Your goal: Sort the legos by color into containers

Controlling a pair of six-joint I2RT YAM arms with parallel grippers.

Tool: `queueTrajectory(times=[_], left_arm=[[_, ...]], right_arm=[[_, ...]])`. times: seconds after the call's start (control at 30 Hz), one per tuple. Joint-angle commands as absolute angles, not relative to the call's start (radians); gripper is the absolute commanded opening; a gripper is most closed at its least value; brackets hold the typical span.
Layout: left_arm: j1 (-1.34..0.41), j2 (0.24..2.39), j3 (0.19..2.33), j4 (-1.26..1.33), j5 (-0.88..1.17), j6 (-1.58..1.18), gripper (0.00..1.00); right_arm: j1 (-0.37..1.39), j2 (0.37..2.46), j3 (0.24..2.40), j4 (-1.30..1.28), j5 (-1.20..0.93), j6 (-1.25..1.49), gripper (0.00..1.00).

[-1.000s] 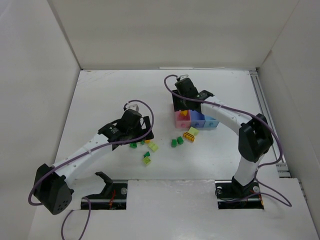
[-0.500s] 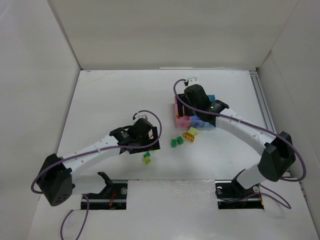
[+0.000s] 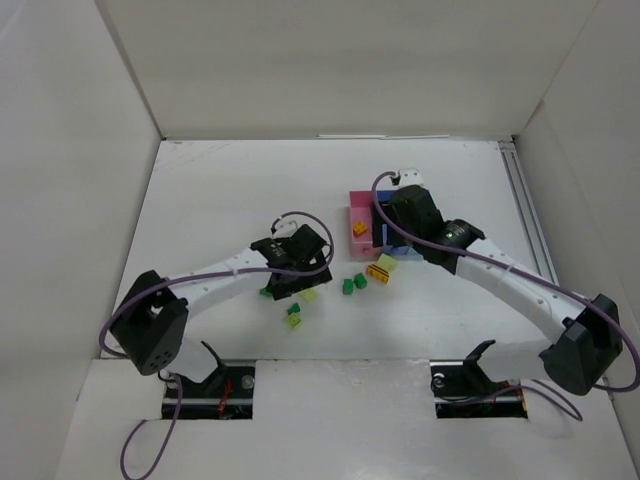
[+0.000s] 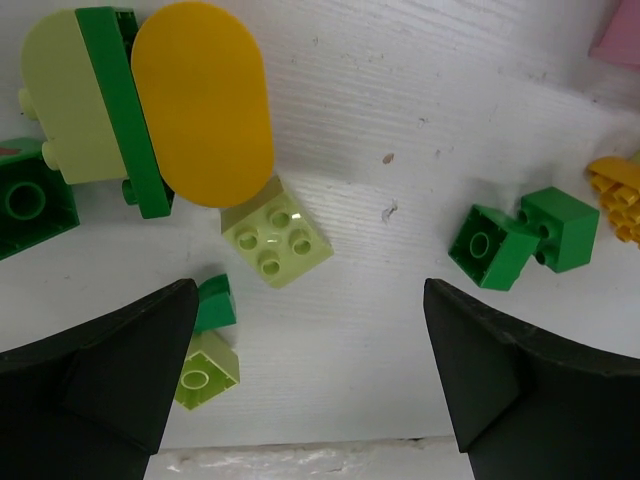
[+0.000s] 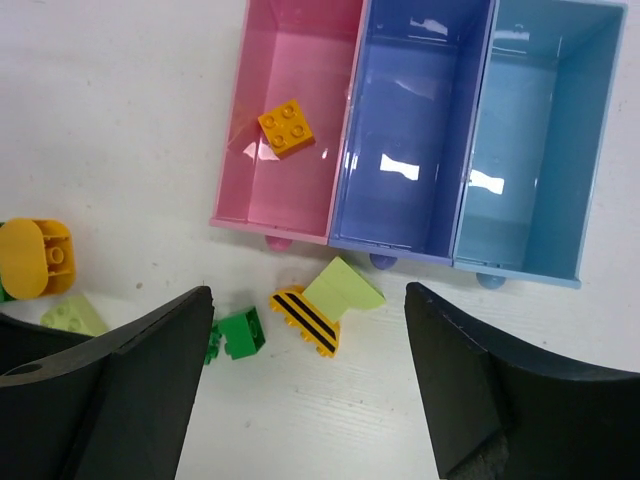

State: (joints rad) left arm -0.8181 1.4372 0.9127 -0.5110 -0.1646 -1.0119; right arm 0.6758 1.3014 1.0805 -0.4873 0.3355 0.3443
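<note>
I set the left pincer (image 4: 310,400) wide open and empty, low over the desk (image 4: 420,110), so that its jaws can straddle a single brick. A pale yellow-green lego (image 4: 275,238) lies just ahead, between the jaw lines. Two dark green legos (image 4: 520,235) lie ahead to its right.

The right pincer (image 5: 310,390) hangs open and empty, with the containers (image 5: 350,120) ahead of it. One orange lego (image 5: 285,128) sits in the pink bin (image 5: 300,60), ahead-left. I judge the other two bins are reserved for the greens.

Pink bin (image 5: 282,190), blue-purple bin (image 5: 410,120), light-blue bin (image 5: 535,130); black-striped yellow brick (image 5: 305,318).
</note>
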Motion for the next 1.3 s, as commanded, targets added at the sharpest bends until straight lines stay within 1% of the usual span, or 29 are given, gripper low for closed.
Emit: queueTrajectory(times=[0.0, 0.17, 0.4, 0.6, 0.63, 0.67, 0.73, 0.8, 0.83, 0.93, 0.97, 1.03, 1.2, 1.27], left_arm=[[-0.822, 1.466, 0.965, -0.537, -0.212, -1.063, 0.94], [-0.833, 1.496, 0.988, -0.612, -0.232, -1.091, 0.94], [-0.833, 1.589, 1.023, -0.612, -0.261, -1.109, 0.91], [-0.833, 1.632, 1.054, -0.632, -0.272, -1.109, 0.81], [-0.833, 1.632, 1.054, -0.632, -0.272, -1.109, 0.79], [-0.833, 1.632, 1.054, -0.632, -0.272, -1.109, 0.75], [-0.833, 1.641, 1.054, -0.632, -0.272, -1.109, 0.75], [-0.833, 1.666, 1.054, -0.632, -0.262, -1.088, 0.70], [-0.833, 1.666, 1.054, -0.632, -0.262, -1.088, 0.65], [-0.833, 1.692, 1.063, -0.632, -0.262, -1.078, 0.57], [-0.833, 1.692, 1.063, -0.632, -0.262, -1.065, 0.53], [-0.833, 1.701, 1.063, -0.632, -0.262, -1.065, 0.49], [-0.833, 1.692, 1.063, -0.623, -0.253, -1.055, 0.47], [-0.833, 1.701, 1.063, -0.623, -0.265, -1.055, 0.43]], right_arm=[[0.680, 1.264, 1.066, -0.482, 0.364, 0.359, 0.82], [0.661, 1.264, 1.055, -0.482, 0.364, 0.359, 0.82], [0.652, 1.284, 1.046, -0.482, 0.354, 0.359, 0.82], [0.634, 1.273, 1.026, -0.491, 0.365, 0.359, 0.82], [0.634, 1.273, 1.026, -0.491, 0.365, 0.359, 0.82], [0.634, 1.264, 1.026, -0.491, 0.365, 0.359, 0.82], [0.624, 1.264, 1.017, -0.502, 0.374, 0.359, 0.82], [0.624, 1.246, 1.005, -0.502, 0.388, 0.368, 0.82], [0.624, 1.246, 1.005, -0.511, 0.400, 0.368, 0.82], [0.614, 1.221, 0.996, -0.520, 0.413, 0.368, 0.82], [0.600, 1.206, 0.985, -0.520, 0.413, 0.368, 0.82], [0.588, 1.183, 0.976, -0.520, 0.413, 0.368, 0.82], [0.554, 1.143, 0.976, -0.538, 0.422, 0.339, 0.82], [0.554, 1.134, 0.976, -0.549, 0.422, 0.328, 0.82]])
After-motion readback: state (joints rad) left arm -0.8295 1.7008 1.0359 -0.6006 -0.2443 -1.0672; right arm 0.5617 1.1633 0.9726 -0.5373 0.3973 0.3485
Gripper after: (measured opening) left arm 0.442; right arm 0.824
